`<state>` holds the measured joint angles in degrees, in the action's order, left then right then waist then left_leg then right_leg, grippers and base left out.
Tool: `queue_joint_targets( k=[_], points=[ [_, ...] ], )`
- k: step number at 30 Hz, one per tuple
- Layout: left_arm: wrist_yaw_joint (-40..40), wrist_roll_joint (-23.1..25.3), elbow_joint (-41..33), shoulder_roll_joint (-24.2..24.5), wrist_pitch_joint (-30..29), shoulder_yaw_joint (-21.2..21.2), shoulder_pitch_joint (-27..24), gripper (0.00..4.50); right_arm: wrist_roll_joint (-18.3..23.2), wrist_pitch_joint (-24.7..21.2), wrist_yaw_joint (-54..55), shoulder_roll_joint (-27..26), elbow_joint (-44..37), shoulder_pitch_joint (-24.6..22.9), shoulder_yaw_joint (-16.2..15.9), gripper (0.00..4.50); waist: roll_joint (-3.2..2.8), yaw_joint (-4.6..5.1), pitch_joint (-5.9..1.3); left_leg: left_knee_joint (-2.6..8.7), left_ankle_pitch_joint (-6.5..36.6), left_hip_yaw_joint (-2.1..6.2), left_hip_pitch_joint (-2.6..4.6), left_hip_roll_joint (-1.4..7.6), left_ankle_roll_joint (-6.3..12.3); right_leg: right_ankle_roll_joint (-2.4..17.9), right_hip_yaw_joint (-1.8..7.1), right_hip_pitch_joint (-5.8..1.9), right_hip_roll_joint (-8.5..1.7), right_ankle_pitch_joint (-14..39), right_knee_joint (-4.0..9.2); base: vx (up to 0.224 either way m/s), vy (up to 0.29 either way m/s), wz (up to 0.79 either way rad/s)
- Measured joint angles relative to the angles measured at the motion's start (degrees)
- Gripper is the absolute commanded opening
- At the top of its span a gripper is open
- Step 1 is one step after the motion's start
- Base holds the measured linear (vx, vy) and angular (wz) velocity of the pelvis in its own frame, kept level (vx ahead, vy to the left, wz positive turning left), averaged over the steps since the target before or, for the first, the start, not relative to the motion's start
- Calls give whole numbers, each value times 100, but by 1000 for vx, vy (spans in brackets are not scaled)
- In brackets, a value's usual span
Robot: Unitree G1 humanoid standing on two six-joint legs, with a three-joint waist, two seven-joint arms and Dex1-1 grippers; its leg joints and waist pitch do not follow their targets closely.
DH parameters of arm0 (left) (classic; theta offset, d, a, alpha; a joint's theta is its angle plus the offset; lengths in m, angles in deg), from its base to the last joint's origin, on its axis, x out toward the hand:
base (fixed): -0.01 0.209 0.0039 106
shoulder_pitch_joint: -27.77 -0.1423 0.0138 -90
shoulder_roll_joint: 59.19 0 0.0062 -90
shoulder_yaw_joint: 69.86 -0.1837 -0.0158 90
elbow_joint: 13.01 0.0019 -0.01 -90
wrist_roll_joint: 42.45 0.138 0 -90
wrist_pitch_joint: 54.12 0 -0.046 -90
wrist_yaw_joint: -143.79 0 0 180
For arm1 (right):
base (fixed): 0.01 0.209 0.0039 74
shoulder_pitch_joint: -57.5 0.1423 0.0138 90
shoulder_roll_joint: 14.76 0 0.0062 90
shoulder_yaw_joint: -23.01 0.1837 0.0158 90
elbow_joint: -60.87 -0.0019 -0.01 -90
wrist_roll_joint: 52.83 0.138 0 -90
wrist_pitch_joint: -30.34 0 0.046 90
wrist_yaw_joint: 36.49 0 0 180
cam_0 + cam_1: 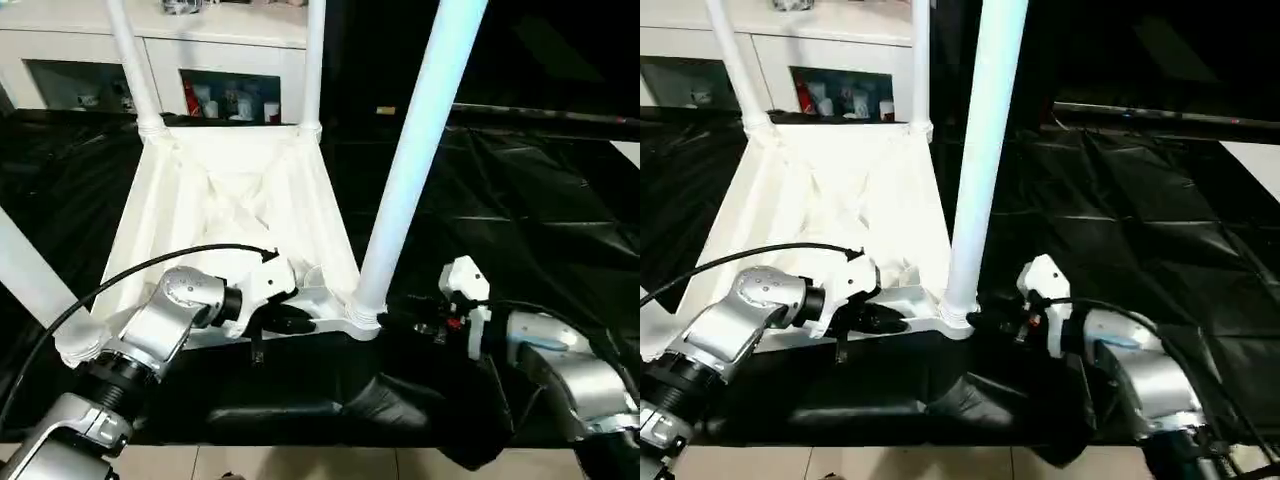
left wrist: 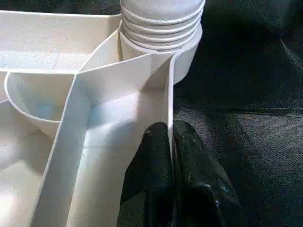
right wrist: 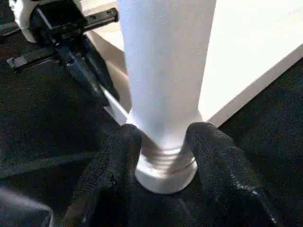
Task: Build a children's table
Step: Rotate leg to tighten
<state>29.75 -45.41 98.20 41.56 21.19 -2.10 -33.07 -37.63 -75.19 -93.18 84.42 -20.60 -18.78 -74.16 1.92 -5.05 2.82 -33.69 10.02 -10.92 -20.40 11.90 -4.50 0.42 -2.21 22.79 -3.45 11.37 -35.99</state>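
The children's table lies upside down: its white ribbed tabletop [image 1: 230,200] rests on the black cloth with legs standing up from its corner sockets. The near-right leg [image 1: 420,140] rises tall from its socket [image 1: 365,315]. Two far legs [image 1: 135,70] [image 1: 314,60] stand at the back, and another leg [image 1: 25,265] shows at the near left. My left gripper [image 2: 170,130] is shut on the tabletop's thin front rim wall, close beside that socket. My right gripper [image 3: 163,137] is open, one finger on each side of the leg's threaded base [image 3: 165,163].
The work sits on a large black-draped table [image 1: 520,200], whose front edge runs just below my forearms, with light floor [image 1: 300,462] beyond it. A white glass-door cabinet [image 1: 200,40] stands behind. A black cable [image 1: 150,262] arcs over my left arm.
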Motion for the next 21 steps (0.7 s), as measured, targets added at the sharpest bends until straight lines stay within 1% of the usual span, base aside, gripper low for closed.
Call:
queue_joint_targets(
  k=[1, 6, 8, 9, 12, 14, 17, 21],
  points=[
    [0, 4, 0, -3, 5, 0, 0, 0, 1, 0, -9, -1, 31, 26, -1, 224, 1, -4, -1, 0, 0, 0, 0, 0, 0, 0, 0, -1, 0, 0, 1, 0, 0, 0],
    [25, 1, -7, -9, 15, -3, 11, 0, 6, 3, -56, -32, 86, 38, -5, 278, 1, -9, -1, 2, 0, 0, -5, 0, 0, -1, 1, 0, 0, 1, 5, 0, 0, 0],
    [25, 1, -5, -17, 17, -4, 12, 0, 4, 17, -89, -32, 113, 40, -10, 278, 1, -9, -1, 2, 0, 0, -5, 0, 0, -1, 1, 0, 0, 1, 5, 0, 0, 0],
    [24, 2, -1, -17, 20, -4, 13, 0, -21, 70, -91, -31, 132, 48, -25, 294, 1, -10, -1, 2, 0, 0, -5, 0, 0, -1, 0, 0, 0, 1, 6, 0, 0, 0],
    [24, 16, 34, -15, 27, -3, 30, 0, -223, 313, -15, -42, 339, 183, -170, 294, 0, -5, -2, 1, 0, 0, -3, -1, 0, -1, 1, -1, 0, 1, 5, 0, 0, 0],
    [23, 33, 48, -6, 40, 2, 30, 0, -280, 467, 18, -132, 474, 242, -220, 294, 0, 1, -2, 2, 0, 0, 1, 0, 0, 0, 0, -3, 0, 0, 5, 0, 0, 0],
    [5, 59, 85, 7, 43, 21, 29, 0, -362, 568, 32, -271, 705, 390, -231, 294, 0, 32, -2, 2, 0, 1, 12, 0, 0, 4, -1, -4, 0, -4, 4, 0, 0, 0],
    [2, 68, 114, 15, 48, 56, 29, 0, -375, 613, 59, -334, 789, 425, -236, 294, 0, 48, -2, 2, 0, 5, 22, -1, 0, 5, -3, -4, 0, -5, 4, 0, 0, 0]
  ],
)
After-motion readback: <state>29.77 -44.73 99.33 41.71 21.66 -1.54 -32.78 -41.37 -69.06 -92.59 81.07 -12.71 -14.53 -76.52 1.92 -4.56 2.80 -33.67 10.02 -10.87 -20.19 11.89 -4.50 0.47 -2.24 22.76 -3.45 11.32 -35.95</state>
